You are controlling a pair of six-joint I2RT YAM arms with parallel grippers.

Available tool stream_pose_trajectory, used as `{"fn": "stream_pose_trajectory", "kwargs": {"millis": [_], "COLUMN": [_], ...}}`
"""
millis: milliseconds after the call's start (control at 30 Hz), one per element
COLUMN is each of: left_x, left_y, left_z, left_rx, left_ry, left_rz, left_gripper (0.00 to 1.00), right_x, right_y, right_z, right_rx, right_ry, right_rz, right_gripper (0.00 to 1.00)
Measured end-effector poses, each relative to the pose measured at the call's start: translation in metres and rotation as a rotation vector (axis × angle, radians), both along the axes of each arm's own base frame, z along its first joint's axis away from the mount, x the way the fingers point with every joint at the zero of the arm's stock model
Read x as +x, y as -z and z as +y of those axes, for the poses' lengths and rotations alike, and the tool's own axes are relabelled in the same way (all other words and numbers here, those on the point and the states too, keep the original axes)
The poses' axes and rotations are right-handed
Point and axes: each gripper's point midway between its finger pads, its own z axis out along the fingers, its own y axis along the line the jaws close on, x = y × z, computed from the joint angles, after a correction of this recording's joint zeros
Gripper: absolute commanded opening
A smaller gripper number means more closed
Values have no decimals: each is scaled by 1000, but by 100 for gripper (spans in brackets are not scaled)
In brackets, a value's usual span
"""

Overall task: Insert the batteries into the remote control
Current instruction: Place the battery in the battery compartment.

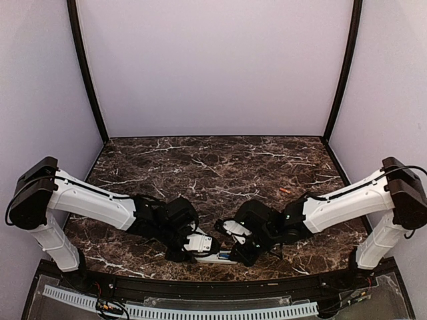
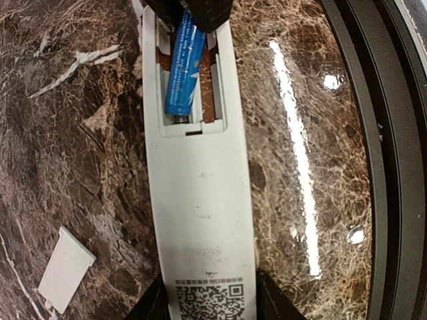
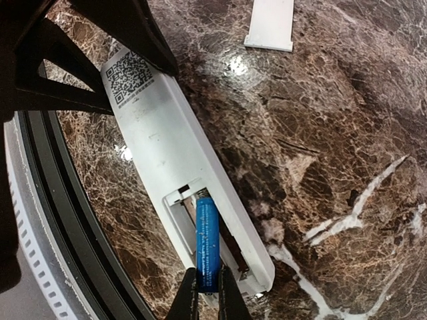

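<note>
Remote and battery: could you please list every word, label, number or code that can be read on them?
QR code on the remote back: a code only, no words.
Fine print just above the code: too small to read.
Lettering along the blue battery: too blurred to read.
No word or number in any view is legible.

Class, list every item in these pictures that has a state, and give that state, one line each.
remote control: face down, battery compartment open
blue battery: lying in the compartment
orange battery: loose on table
cover: off, lying on table
left gripper: jaws gripping remote control
right gripper: jaws pinching blue battery
</note>
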Motion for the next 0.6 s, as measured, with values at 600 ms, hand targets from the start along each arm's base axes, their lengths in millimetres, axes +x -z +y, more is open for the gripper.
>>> {"fn": "stream_pose_trajectory", "kwargs": {"millis": [600], "left_x": [0], "left_y": [0], "left_z": [0], "left_rx": [0], "left_ry": [0], "left_rz": [0], "left_gripper": [44], "right_x": [1], "right_y": [3], "right_z": [3], "right_rx": [-28], "right_ry": [23], "right_rz": [42], "right_gripper": [0]}}
